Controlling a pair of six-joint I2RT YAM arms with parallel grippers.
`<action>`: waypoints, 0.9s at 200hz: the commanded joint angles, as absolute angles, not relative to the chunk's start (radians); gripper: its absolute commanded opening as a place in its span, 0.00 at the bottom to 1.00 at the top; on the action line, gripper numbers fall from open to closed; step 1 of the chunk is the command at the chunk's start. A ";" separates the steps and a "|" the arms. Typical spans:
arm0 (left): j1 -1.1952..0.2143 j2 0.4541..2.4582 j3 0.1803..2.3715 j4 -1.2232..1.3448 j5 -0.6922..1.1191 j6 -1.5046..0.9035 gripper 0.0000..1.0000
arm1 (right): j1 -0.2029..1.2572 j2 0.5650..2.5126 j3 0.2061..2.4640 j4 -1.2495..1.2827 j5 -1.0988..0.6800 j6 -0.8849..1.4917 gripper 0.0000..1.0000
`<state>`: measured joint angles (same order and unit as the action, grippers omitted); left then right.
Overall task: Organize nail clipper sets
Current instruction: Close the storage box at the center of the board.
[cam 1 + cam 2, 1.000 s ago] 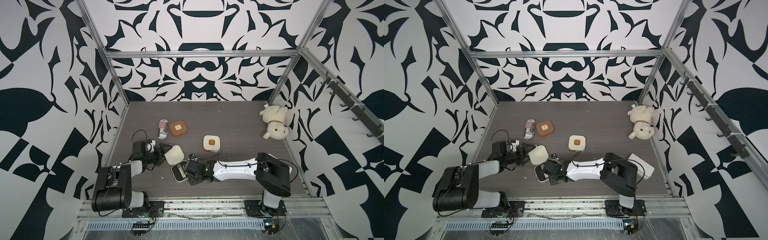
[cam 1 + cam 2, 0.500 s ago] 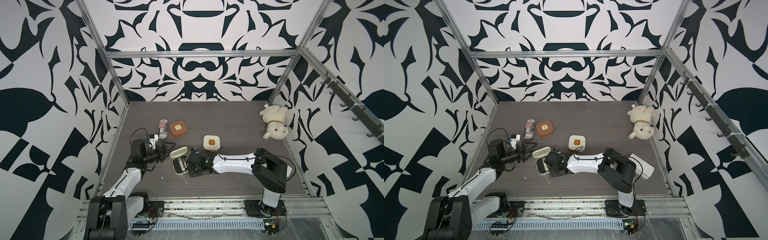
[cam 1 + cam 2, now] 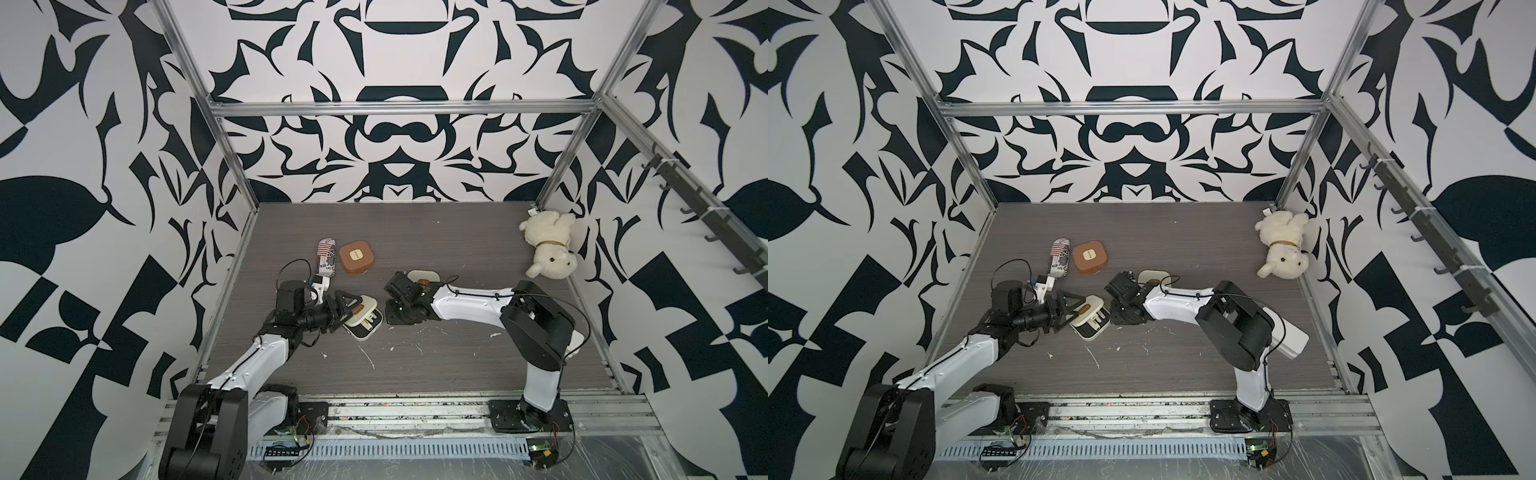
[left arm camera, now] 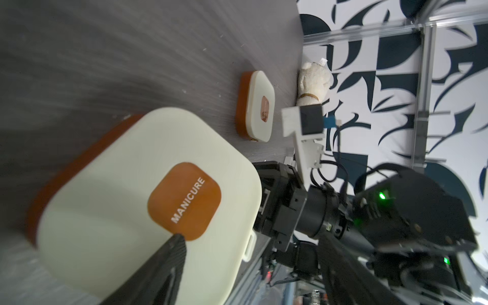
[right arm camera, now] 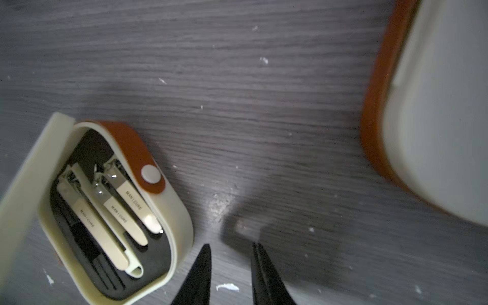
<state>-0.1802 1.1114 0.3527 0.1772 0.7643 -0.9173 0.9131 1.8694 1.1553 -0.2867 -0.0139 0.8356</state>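
Progress looks like about two-thirds, from what I can see. On the left of the table [image 3: 457,365], the crushed striped can [image 3: 326,257] lies just beside the brown case [image 3: 356,257], which sits shut and looks finished to me. Next over, the left gripper [image 3: 348,309] is at the open cream case [image 3: 365,326] near the front left. One fingertip [image 4: 175,245] presses on top of the lid [image 4: 118,184] right by the MANICURE badge. The other finger is hidden, so I can't tell if it's pinching the lid or just pushing on it. The lid is tilted partway over the base, not shut. The right wrist view shows three cream clippers [image 5: 113,211] side by side in the black insert [image 5: 155,253], so I'd guess only the closing is left here. The right gripper [image 5: 231,264] hovers just beside that case, jaws a little apart with nothing between them. Behind its wrist, the closed cream case [image 3: 422,275] lies flat. The plush dog [image 3: 548,245] is way off in the far right corner and isn't part of this. So there's one lid to shut, then maybe some lining up.
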 commanded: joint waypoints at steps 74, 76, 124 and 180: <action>-0.296 1.398 0.459 -0.087 0.469 -0.841 0.60 | 1.022 1.715 1.148 -0.275 0.051 0.936 0.26; -0.296 1.403 0.459 -0.087 0.464 -0.842 0.60 | 1.027 1.717 1.147 -0.272 0.051 0.939 0.26; -0.296 1.412 0.472 -0.088 0.431 -0.866 0.59 | 1.054 1.785 1.162 -0.216 0.024 0.985 0.25; -0.296 1.394 0.490 -0.110 0.442 -0.854 0.60 | 1.054 1.852 1.175 -0.170 0.004 1.011 0.25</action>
